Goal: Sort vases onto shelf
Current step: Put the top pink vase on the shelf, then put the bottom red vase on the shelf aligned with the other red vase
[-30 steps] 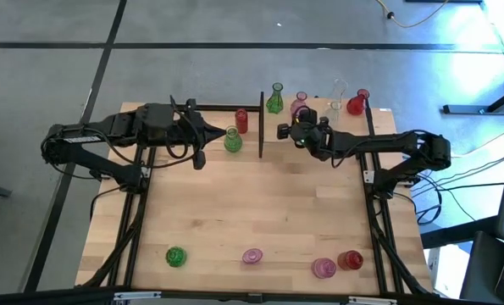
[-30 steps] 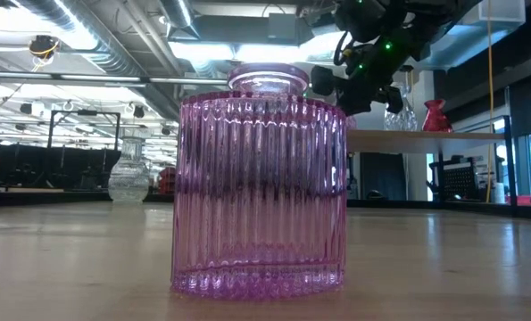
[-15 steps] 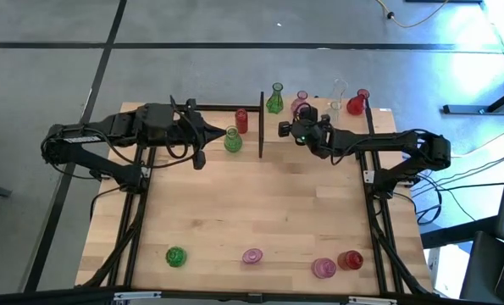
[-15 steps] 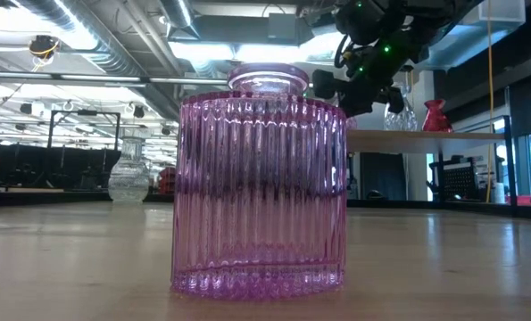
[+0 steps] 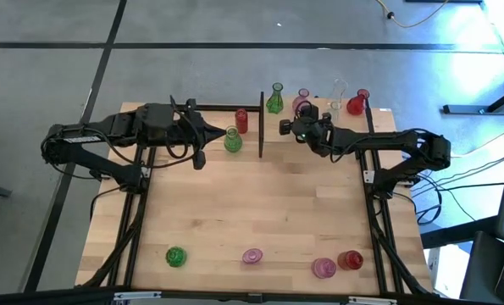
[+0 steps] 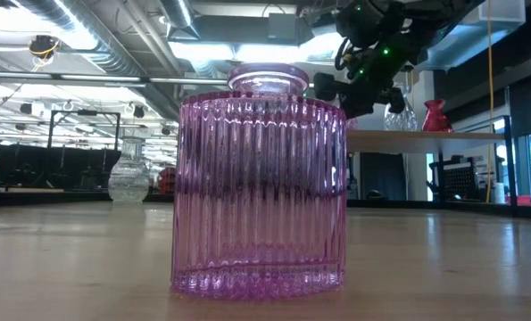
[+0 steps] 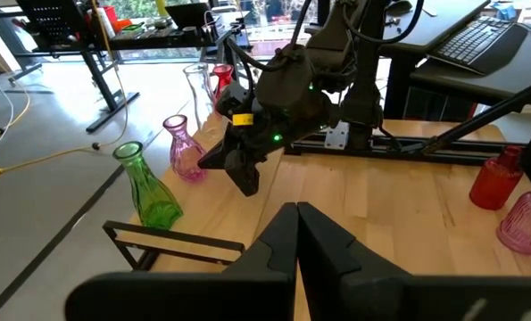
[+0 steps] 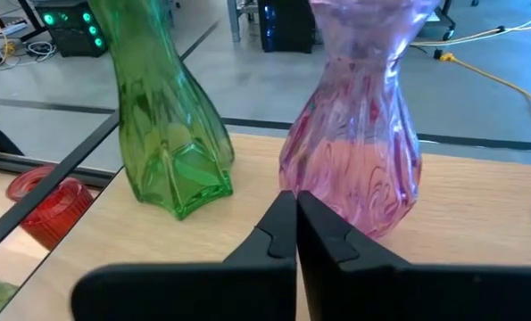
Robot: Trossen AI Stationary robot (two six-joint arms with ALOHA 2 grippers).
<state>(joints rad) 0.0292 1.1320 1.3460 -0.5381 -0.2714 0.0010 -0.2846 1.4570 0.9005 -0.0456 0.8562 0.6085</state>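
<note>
Both closed grippers, left gripper [image 7: 297, 234] and right gripper [image 8: 296, 234], hover by the shelf [image 5: 261, 127].

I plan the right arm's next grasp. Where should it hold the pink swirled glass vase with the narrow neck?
Grip the pink swirled glass vase at its narrow neck, above the bulbous belly, coming level from the table side; the tall green glass vase stands close beside it.

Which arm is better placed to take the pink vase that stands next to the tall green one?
The right. Its end effector, shut and empty, points at the pink vase close ahead. The left end effector, also shut, is beyond the black post.
</note>
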